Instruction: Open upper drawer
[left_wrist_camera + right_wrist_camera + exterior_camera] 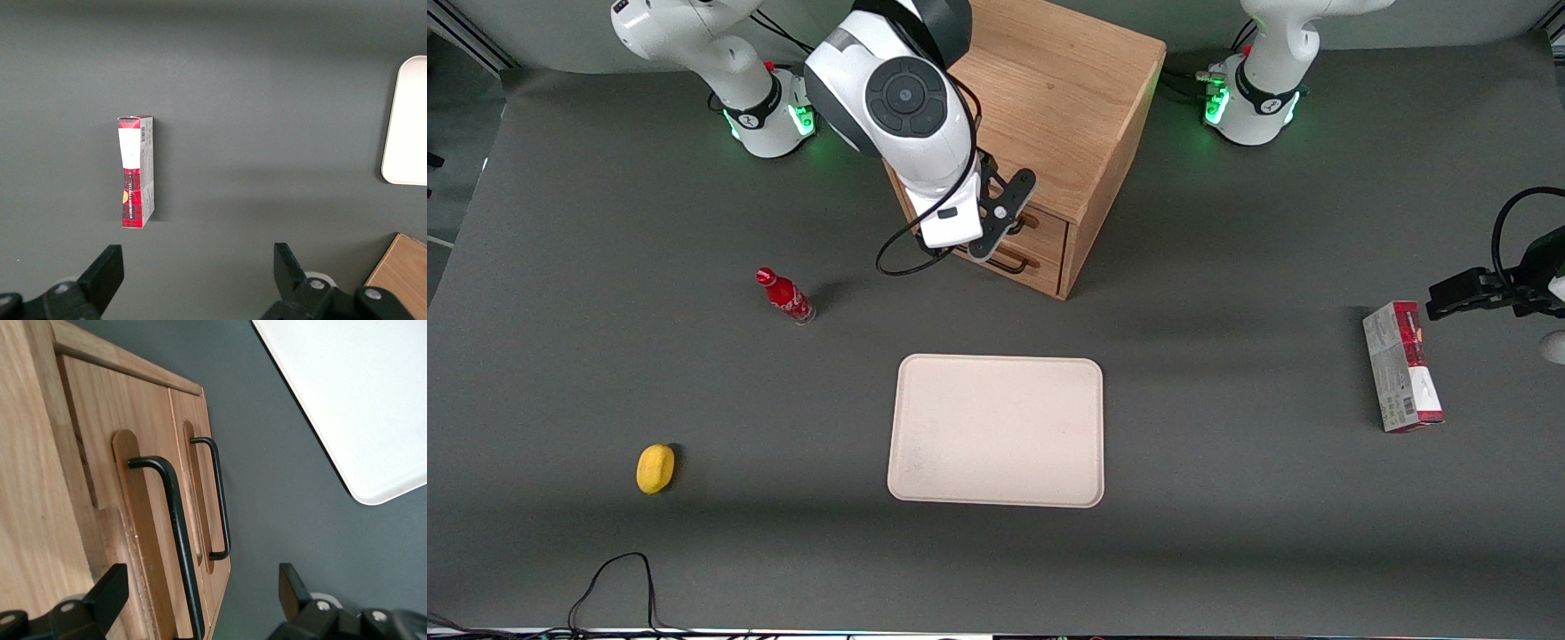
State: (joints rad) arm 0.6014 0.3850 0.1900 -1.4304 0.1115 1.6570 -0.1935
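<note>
Gripper hangs before the wooden cabinet, fingers spread apart astride the upper drawer's black handle.

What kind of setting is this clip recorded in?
Most likely a robotics lab tabletop rig: a grey-matted table, a wooden cabinet as a prop, and the gripper open, straddling the upper drawer handle.

dark grey table carries a wooden cabinet, with the gripper in front of its drawers, fingers spread. cream tray lies nearer the front camera than the cabinet; red bottle stands toward the working arm's end, yellow lemon-like thing nearer the camera still. red-and-white box lies toward the parked arm's end.
</note>
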